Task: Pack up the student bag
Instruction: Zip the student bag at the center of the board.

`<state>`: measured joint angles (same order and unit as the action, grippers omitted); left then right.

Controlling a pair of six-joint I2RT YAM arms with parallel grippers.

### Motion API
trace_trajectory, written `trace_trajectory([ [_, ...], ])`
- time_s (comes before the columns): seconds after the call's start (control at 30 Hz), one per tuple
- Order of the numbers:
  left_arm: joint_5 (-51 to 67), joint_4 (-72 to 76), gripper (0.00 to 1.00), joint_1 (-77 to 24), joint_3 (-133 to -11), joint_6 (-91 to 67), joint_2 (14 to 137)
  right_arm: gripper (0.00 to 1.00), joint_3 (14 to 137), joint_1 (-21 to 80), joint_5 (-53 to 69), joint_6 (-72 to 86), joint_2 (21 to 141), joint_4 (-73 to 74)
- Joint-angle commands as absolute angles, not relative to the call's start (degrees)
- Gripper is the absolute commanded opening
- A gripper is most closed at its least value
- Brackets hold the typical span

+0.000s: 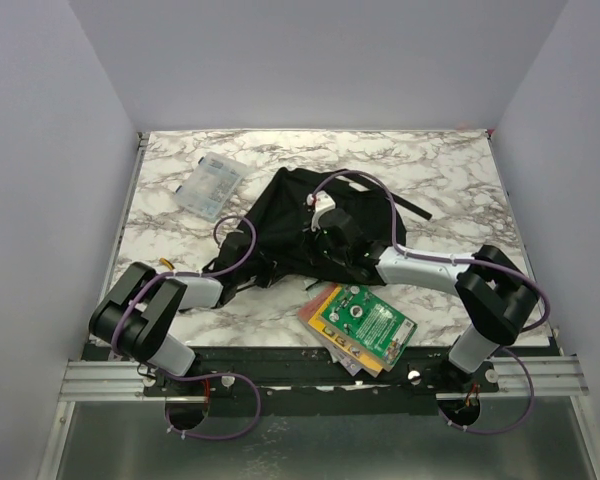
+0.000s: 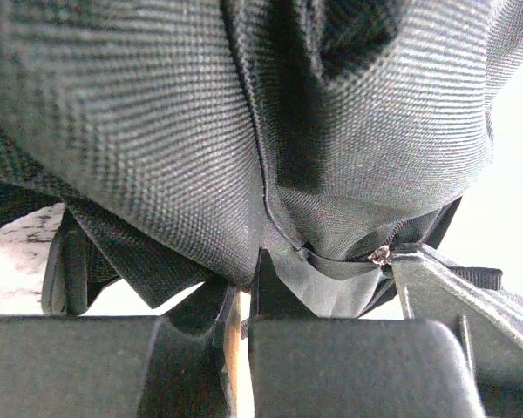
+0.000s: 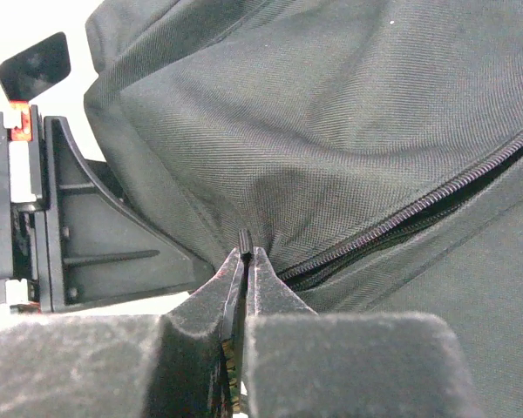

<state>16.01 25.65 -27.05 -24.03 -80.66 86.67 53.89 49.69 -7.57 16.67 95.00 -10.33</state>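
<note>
The student bag, a soft black fabric backpack, lies in the middle of the marble table. My left gripper is at its near left edge. In the left wrist view the gripper is shut on a fold of the bag's fabric. My right gripper is over the bag's middle. In the right wrist view the gripper is shut on a small black zipper pull. A partly open zipper runs off to the right. What lies inside the bag is hidden.
A stack of books with a green cover on top lies at the near edge, right of centre. A clear plastic case sits at the back left. A black strap trails right from the bag. White walls enclose the table.
</note>
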Motion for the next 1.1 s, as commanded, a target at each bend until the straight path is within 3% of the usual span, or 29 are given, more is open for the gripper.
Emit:
trace_trajectory([
  [0.0,15.5,24.5,0.00,-26.6,-20.7,-79.3,84.5,0.00,54.7,46.7,-0.8,20.2,93.4,-12.5],
  [0.33,16.7,23.5,0.00,-26.6,-21.1,-80.7,84.4,0.00,53.2,43.1,2.7,18.4,95.4,-21.3],
  [0.63,12.3,5.7,0.00,-27.2,-25.4,-77.7,81.0,0.00,51.9,43.3,-22.4,2.3,94.5,-30.8],
  [1.07,7.2,4.8,0.00,-29.1,-22.2,-71.8,71.9,0.00,58.2,35.9,-16.1,6.8,99.3,-28.6],
])
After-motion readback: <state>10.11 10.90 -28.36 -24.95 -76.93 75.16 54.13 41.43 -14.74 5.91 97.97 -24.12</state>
